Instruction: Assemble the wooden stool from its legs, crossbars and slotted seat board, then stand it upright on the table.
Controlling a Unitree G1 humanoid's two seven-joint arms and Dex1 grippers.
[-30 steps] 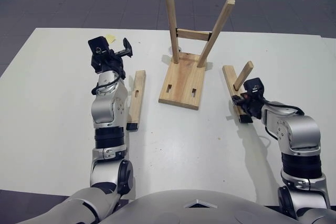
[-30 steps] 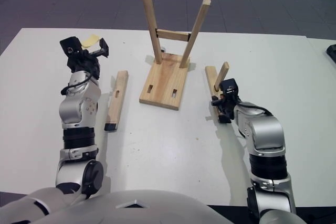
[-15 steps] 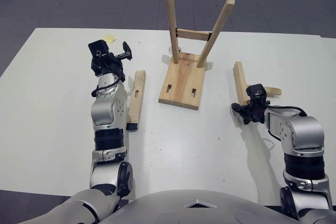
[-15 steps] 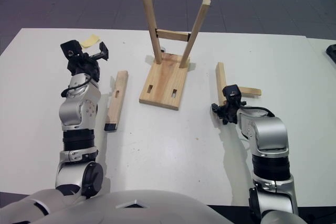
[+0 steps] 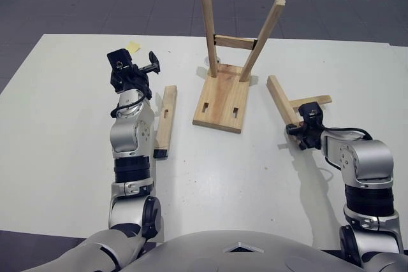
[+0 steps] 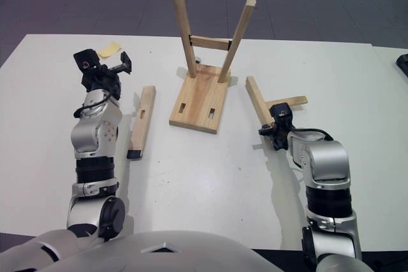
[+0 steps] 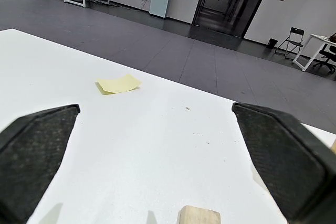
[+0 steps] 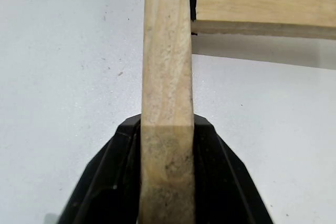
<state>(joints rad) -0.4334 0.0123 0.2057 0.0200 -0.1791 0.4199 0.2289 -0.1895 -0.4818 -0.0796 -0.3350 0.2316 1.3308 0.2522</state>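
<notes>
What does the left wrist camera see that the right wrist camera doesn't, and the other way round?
Left wrist view: a yellow note lying on the table, dark floor beyond the table's edge, and the left gripper, open and empty. Right wrist view: the right gripper shut on the end of a leg, with a crossbar joined to that leg's side. Both: the white table.

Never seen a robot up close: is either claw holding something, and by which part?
The right gripper clamps the near end of a stool leg; the left gripper is open, empty.
</notes>
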